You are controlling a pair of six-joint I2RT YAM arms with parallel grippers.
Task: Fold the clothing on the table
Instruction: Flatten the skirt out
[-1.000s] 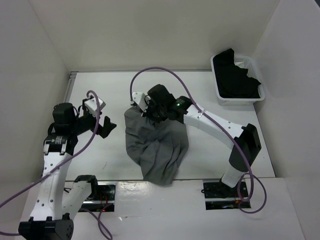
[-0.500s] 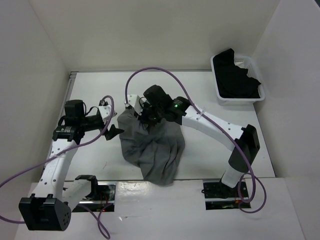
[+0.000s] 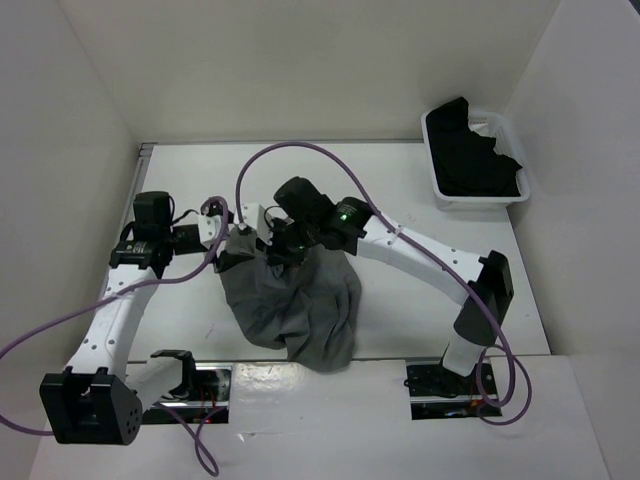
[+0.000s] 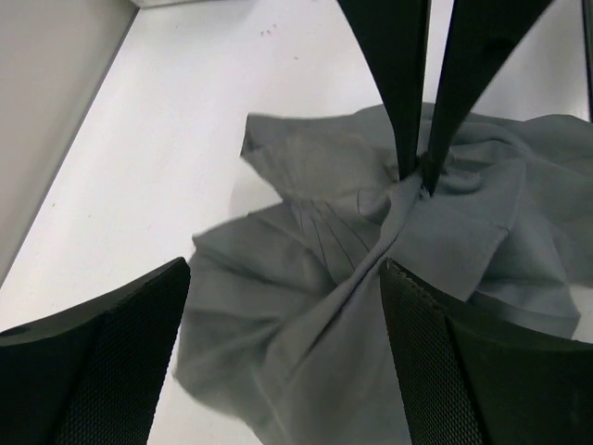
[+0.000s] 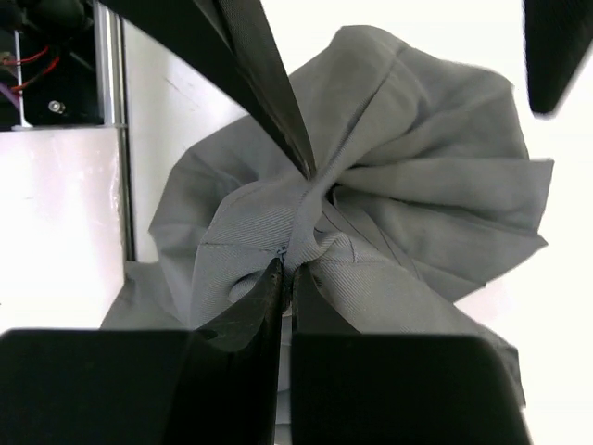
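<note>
Just ahead of left end effector point(image 4: 285, 271), jaws apart, grey skirt point(image 3: 295, 305); right end effector point(image 5: 295, 269) clamped on it

Right gripper point(image 5: 289, 273) is pinched tight on a bunch of the medium-grey pleated soft-fabric skirt point(image 5: 417, 213), with folds fanning out from its tips. Left gripper point(image 5: 426, 139) straddles the cloth just ahead, jaws wide, and one black finger point(image 5: 232, 46) pokes in right above the pinch. The flat white tabletop point(image 5: 565, 352) is underneath.

White plastic bin point(image 3: 478, 203) at far right corner, against wall — black garment point(image 3: 470, 155) heaped inside.
</note>
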